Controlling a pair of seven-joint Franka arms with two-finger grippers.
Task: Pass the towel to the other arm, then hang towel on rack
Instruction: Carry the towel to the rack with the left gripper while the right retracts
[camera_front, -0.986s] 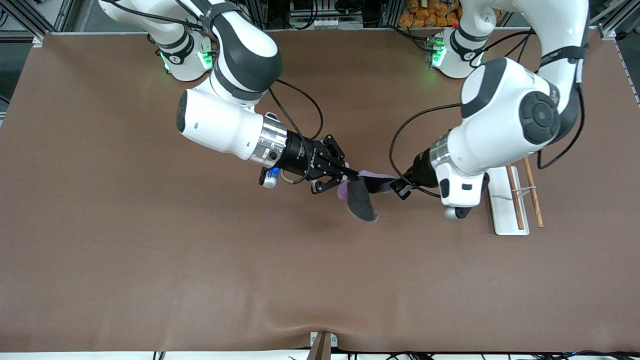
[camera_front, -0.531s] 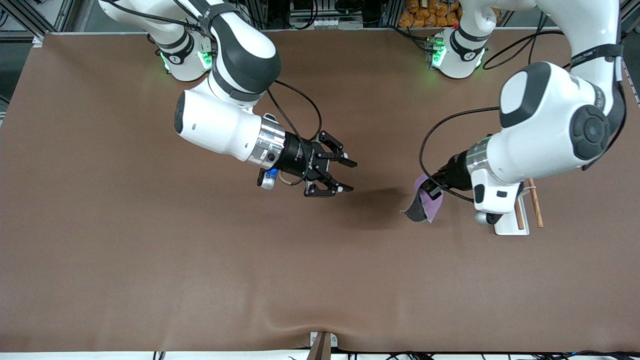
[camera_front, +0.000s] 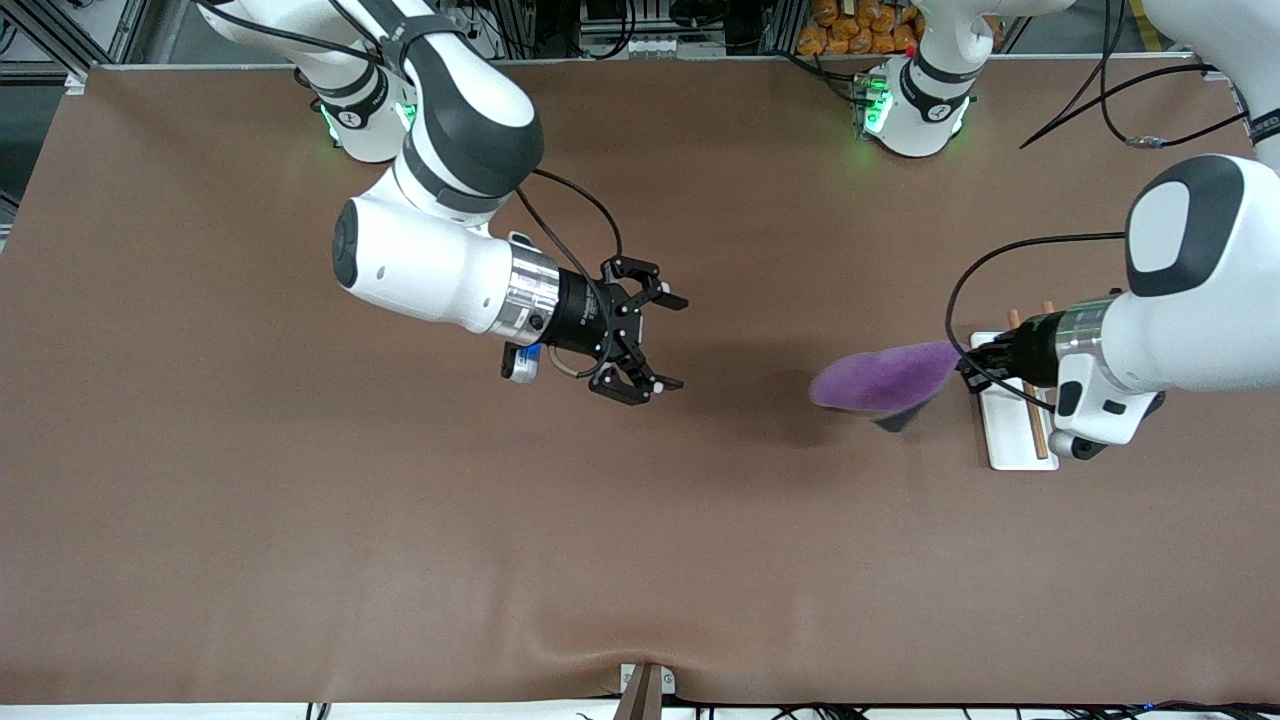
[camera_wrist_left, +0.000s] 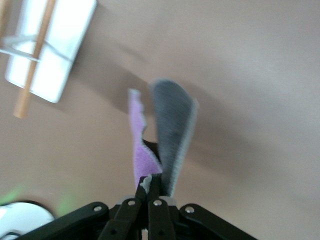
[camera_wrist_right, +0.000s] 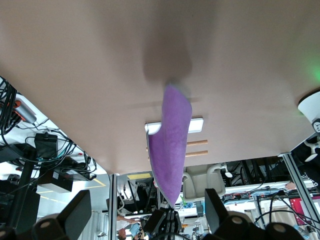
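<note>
The left gripper (camera_front: 968, 368) is pinched tight on one edge of the towel (camera_front: 882, 378), up in the air just beside the rack (camera_front: 1012, 438). In the left wrist view its fingertips (camera_wrist_left: 150, 184) meet on the cloth, and the towel (camera_wrist_left: 161, 135) fans out from them in two flaps — purple on one face, dark grey on the other. The cloth stretches away from the rack toward the right arm's end of the brown table (camera_front: 300, 520), clear of the tabletop. The rack's white base sits partly under the left wrist, with its wooden rods (camera_wrist_left: 34, 64) lying along it. The right gripper (camera_front: 660, 342) hangs over bare table, well apart from the rack — fingers spread wide, empty.
</note>
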